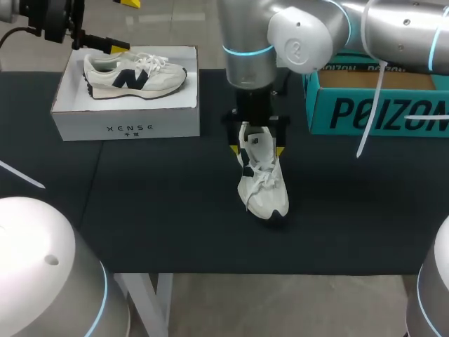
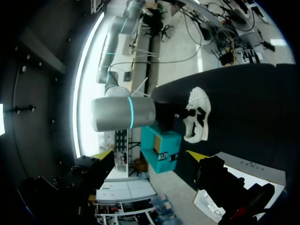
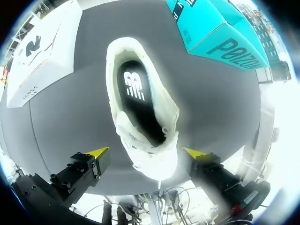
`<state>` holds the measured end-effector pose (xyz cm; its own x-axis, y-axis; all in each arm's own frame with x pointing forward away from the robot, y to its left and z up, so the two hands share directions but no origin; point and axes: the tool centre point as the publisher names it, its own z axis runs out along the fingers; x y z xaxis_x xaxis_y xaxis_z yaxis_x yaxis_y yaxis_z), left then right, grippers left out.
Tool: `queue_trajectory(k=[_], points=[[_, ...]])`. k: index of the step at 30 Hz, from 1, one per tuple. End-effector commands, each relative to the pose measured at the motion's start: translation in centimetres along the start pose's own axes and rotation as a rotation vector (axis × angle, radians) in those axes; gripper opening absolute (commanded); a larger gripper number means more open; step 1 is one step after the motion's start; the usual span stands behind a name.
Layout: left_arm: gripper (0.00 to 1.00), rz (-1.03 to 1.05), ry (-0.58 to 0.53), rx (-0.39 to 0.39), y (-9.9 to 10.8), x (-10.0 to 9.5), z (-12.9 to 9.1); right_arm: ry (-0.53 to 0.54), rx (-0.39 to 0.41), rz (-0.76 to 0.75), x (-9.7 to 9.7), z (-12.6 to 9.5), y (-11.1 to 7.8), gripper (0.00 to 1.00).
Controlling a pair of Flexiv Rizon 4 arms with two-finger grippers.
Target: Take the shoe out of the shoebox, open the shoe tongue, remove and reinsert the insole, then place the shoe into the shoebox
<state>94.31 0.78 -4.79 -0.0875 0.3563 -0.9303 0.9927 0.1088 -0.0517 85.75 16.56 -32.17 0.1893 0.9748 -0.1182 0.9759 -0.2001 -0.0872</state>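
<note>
Over at ten o'clock on the dark table (image 1: 175,225), white shoebox (image 1: 126,128) with a sneaker (image 1: 133,74) lying inside; teal box (image 1: 379,112) at two. Dead centre, white shoe (image 1: 263,184), toe toward six, black insole (image 3: 136,91) seated inside. Right gripper (image 3: 145,152) spread wide, straddling the shoe, gripping nothing. Left gripper (image 2: 144,153) by the shoebox's far corner, splayed, empty.

The right arm (image 1: 295,31) stands past the middle, wrist pointing straight down, jaws spread wide. The left arm (image 1: 49,21) sits far back, jaws also apart and gripping nothing, the right arm ahead of them.
</note>
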Motion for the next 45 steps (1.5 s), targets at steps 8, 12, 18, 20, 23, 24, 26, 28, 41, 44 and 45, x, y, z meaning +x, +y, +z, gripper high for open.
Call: queue_trajectory(k=[8,12,18,20,23,24,26,28,41,44,45], points=[[1.0,0.0,0.004,0.001,0.0,0.0,-0.1,0.021,0.007,0.015,-0.7,0.7,-1.8,0.0],[1.0,0.0,0.004,0.001,0.0,0.0,-0.1,0.021,0.008,0.012,-0.9,1.1,-1.2,0.0],[1.0,0.0,0.004,0.001,0.0,0.0,-0.1,-0.01,0.009,-0.02,-1.7,1.8,0.1,0.0],[1.0,0.0,0.004,0.001,0.0,0.0,-0.1,-0.014,0.015,-0.039,-1.7,2.1,0.6,0.0],[1.0,0.0,0.004,0.001,0.0,0.0,-0.1,-0.018,0.019,-0.064,-1.5,2.4,1.4,0.0],[1.0,0.0,0.004,0.001,0.0,0.0,-0.1,-0.021,0.02,-0.076,-1.3,2.4,1.6,0.0],[1.0,0.0,0.004,0.001,0.0,0.0,-0.1,-0.028,0.027,-0.095,-1.0,2.7,2.2,0.0],[1.0,0.0,0.004,0.001,0.0,0.0,-0.1,-0.035,0.031,-0.107,-0.8,2.8,2.7,0.0],[1.0,0.0,0.004,0.001,0.0,0.0,-0.1,-0.025,0.062,-0.119,-1.1,3.5,3.9,0.0],[1.0,0.0,0.004,0.001,0.0,0.0,-0.1,0.006,0.004,-0.124,-1.2,1.6,3.5,0.0],[1.0,0.0,0.004,0.001,0.0,0.0,-0.1,0.016,-0.012,-0.125,-1.3,0.9,3.4,0.0]])
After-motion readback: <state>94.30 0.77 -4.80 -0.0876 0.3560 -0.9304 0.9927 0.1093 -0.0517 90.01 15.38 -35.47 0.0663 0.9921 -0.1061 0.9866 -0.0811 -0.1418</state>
